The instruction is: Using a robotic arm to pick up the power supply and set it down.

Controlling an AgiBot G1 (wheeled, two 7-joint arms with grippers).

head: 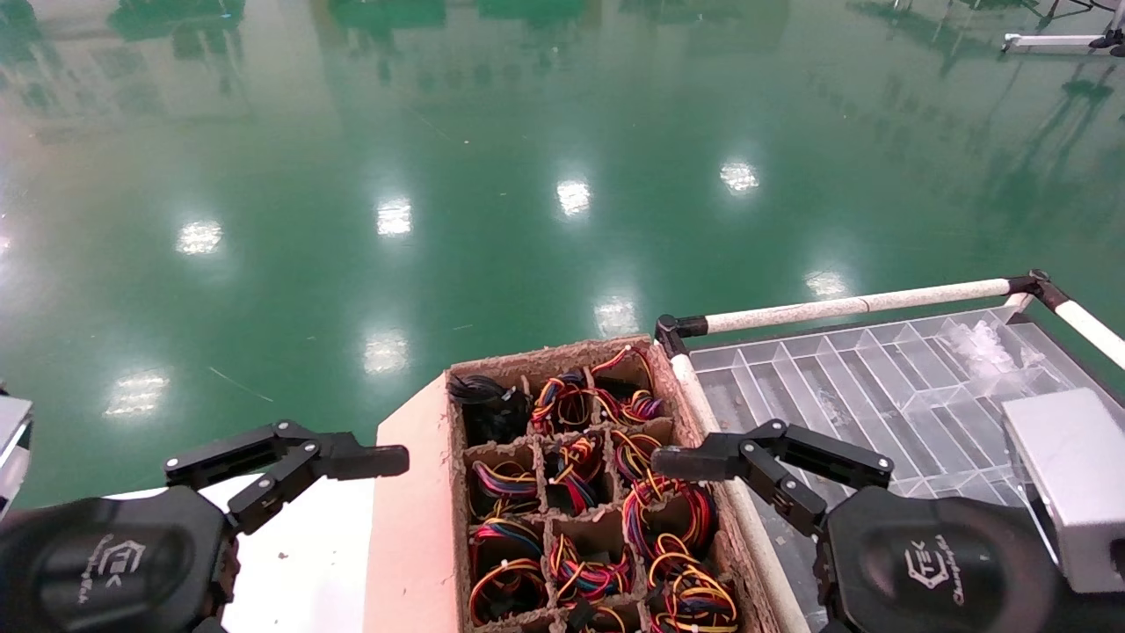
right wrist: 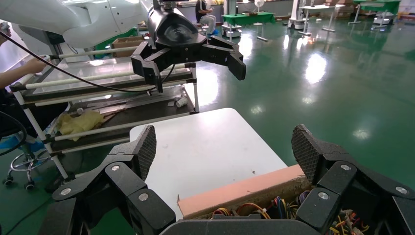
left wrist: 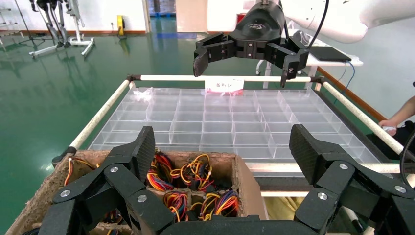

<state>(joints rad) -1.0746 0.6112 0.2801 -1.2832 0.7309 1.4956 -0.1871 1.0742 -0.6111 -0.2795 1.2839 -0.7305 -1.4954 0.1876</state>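
Observation:
A brown cardboard tray (head: 545,353) with a pink side flap holds several cells filled with red, yellow, orange and blue wire bundles (head: 668,514) over dark units. No grey body of the power supply shows among them. My left gripper (left wrist: 222,144) hangs open over the white table (head: 308,563), left of the tray, with its finger (head: 369,461) pointing at the flap. My right gripper (right wrist: 222,144) hangs open at the tray's right side. Its finger (head: 681,462) reaches over the right-hand cells. Neither holds anything.
A clear plastic divider tray (head: 879,378) lies on a rack of white tubes (head: 852,305) right of the cardboard tray. A plain grey box (head: 1068,483) sits at my right wrist. A person's hand (left wrist: 391,128) rests by the rack's right side in my left wrist view. Green floor lies beyond.

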